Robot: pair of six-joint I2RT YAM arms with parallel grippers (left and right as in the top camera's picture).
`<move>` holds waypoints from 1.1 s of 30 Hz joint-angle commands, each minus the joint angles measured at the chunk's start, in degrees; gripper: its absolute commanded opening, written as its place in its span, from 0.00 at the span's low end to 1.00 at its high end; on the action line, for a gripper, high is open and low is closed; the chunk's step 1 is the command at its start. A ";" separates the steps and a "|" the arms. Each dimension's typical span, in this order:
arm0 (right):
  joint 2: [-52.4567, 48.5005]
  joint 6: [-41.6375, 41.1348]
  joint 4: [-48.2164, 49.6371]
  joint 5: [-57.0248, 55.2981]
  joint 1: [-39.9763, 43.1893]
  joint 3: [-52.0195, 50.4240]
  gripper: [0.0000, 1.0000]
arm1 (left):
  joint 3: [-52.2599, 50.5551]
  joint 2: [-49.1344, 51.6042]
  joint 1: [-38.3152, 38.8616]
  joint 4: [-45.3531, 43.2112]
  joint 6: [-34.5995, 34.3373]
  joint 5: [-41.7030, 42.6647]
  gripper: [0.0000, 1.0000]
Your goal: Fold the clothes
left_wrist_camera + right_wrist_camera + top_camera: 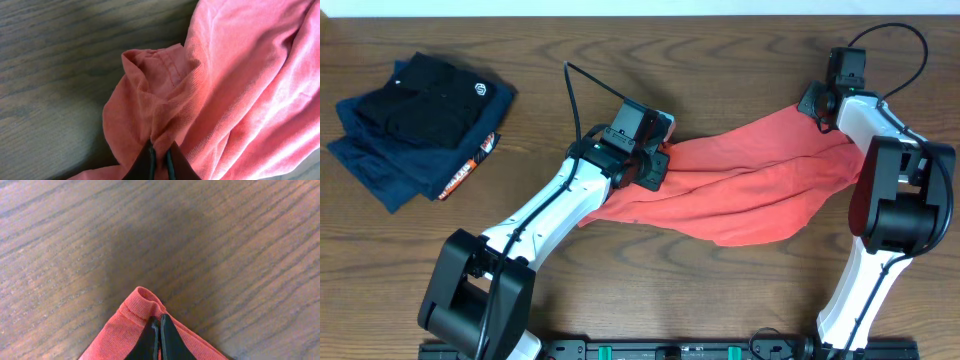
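Coral T-shirt across table, left tool clamping its edge, right tool clamping corner

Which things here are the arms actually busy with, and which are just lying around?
In use: coral-red T-shirt, gripped by left end effector and right end effector.
Lying about: folded navy and black garments, off to one side.
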State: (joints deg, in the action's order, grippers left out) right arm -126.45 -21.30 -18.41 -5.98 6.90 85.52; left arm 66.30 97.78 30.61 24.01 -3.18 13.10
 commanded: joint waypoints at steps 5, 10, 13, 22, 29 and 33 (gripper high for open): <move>6.62 2.27 -5.66 1.44 1.88 -1.07 0.01 | -0.07 0.31 -0.02 0.33 -0.48 -0.79 0.06; 18.80 3.17 -11.67 -1.62 2.16 -1.07 0.01 | -0.07 0.28 -0.11 0.35 -0.48 -3.78 0.06; 25.07 4.13 -16.20 -1.99 2.27 -1.07 0.01 | -0.07 0.28 -0.11 0.35 -0.50 -3.74 0.06; 31.19 4.22 -28.35 -8.92 2.34 -1.07 0.01 | -0.07 0.28 -0.11 0.39 -0.50 -3.72 0.06; 31.10 4.22 -31.82 -8.83 3.28 -1.09 0.01 | -0.07 -0.57 -0.11 1.42 -0.48 -3.74 0.06; 31.28 4.22 -32.28 -8.59 3.80 -1.07 0.01 | -0.04 -2.38 -0.37 0.96 -0.46 -3.76 0.15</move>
State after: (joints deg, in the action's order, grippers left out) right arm -95.22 -17.74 -50.41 -13.32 9.91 84.58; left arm 66.30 97.69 30.59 25.08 -3.09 10.26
